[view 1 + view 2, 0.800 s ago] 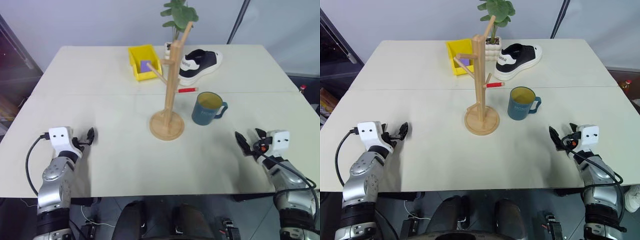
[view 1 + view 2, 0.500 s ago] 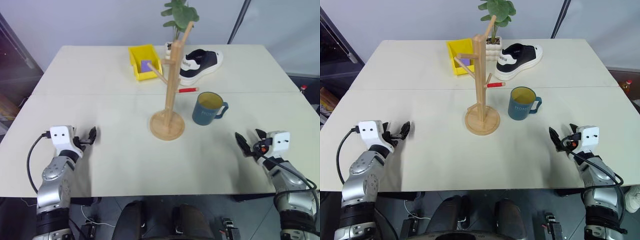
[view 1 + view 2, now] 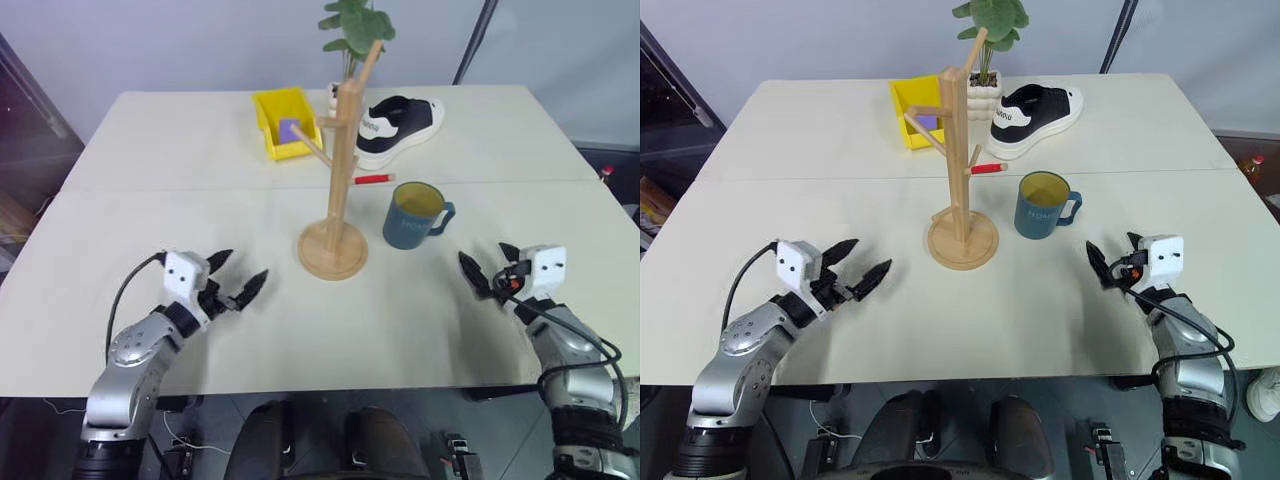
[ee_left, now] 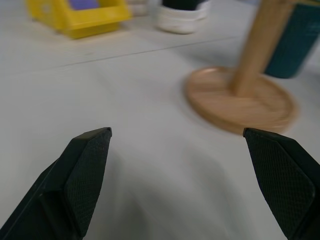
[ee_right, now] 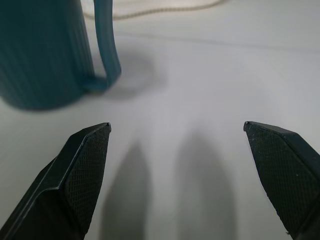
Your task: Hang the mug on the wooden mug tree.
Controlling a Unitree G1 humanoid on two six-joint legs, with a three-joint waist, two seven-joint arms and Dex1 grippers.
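The dark teal mug [image 3: 411, 218] stands upright on the white table, its handle [image 5: 105, 44] turned toward my right side. Just to its left rises the wooden mug tree [image 3: 342, 165] on its round base [image 4: 240, 99], its pegs bare. My right gripper [image 3: 484, 262] hovers low over the table a short way right of and nearer than the mug, open and holding nothing. My left gripper [image 3: 241, 274] is left of the tree's base, pointing toward it, open wide and holding nothing.
Behind the tree sit a yellow bin [image 3: 286, 122] with a purple item inside, a black-and-white shoe [image 3: 400, 125] and a potted plant [image 3: 352, 25]. The table's near edge [image 3: 330, 375] runs just under both forearms.
My left arm has swung forward and right toward the tree's base, and its fingers have spread apart. My right gripper has edged slightly toward the mug.
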